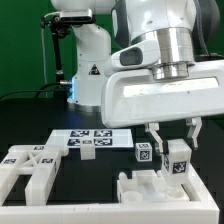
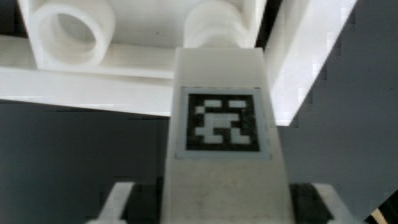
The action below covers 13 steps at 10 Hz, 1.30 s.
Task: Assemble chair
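"Well, what did the pincer (image 1: 173,143) have hold of?"

"A chair bar (image 2: 221,90). The jaws were drawn in narrow on it, the fingers (image 2: 118,203) pressing its two long sides. The bar hung below them roughly upright, its tagged face toward the wrist camera."

"And the rest of the chair?"

"In loose parts around it. Just beside the pincer stood a small tagged cube (image 1: 143,152), near the held bar but apart from it. Directly under the pincer lay the chunky white pieces (image 1: 150,190), and the wrist view showed a round opening (image 2: 75,38) in one of them. Whether the bar already touched them, I could not tell. Well away from the pincer, across the dark counter (image 1: 100,168), sat the X-braced panel (image 1: 30,165). The marker board (image 1: 85,138) lay beyond it."

"So how would you have done the step well?"

"I judged it a placing move, where the bar's lower end had to meet its seat in the pieces beneath. I would have gripped firmly, held the bar plumb and come down slowly and straight, so the end entered squarely and caught no edge. The neighbouring cube stood close, so any sideways drift risked knocking it. I would have let go only once the bar sat fully home, since opening early would likely have let it tip."
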Motion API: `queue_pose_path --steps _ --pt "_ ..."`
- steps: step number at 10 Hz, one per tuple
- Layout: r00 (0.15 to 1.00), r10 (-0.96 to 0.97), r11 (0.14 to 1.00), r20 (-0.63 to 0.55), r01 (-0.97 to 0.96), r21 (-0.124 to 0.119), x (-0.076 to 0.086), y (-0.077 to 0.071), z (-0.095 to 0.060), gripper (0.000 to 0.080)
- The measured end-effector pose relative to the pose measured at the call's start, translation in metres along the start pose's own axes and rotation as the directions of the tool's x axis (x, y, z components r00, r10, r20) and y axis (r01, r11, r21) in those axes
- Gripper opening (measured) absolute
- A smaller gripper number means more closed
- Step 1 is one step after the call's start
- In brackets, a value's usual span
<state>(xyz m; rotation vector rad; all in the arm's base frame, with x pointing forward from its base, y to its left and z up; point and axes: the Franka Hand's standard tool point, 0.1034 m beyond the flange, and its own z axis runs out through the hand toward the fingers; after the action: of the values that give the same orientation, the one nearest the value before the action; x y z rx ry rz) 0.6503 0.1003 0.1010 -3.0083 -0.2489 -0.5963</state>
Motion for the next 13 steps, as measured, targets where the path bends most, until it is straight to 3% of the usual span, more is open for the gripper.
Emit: queue_pose_path --steps 5,9,10,11,12,13 --pt "1.000 -0.008 1.000 0.001 0.008 0.004 -0.004 -0.008 0.008 0.0287" --pt "0.996 -0.022 1.000 -0.091 0.021 -0.008 -0.014 -0.013 0.009 0.0287" --pt "0.996 -0.021 1.000 -0.089 0.021 -0.009 -0.014 -0.013 0.009 0.0343" --pt "0.996 -0.021 1.000 -0.089 0.021 -0.008 -0.014 -0.013 0.009 0.0343" --pt "0.996 -0.022 1.000 -0.089 0.021 -0.008 -0.014 -0.013 0.009 0.0543" --pt "0.996 -0.022 1.000 -0.089 0.021 -0.008 -0.014 -0.013 0.009 0.0543"
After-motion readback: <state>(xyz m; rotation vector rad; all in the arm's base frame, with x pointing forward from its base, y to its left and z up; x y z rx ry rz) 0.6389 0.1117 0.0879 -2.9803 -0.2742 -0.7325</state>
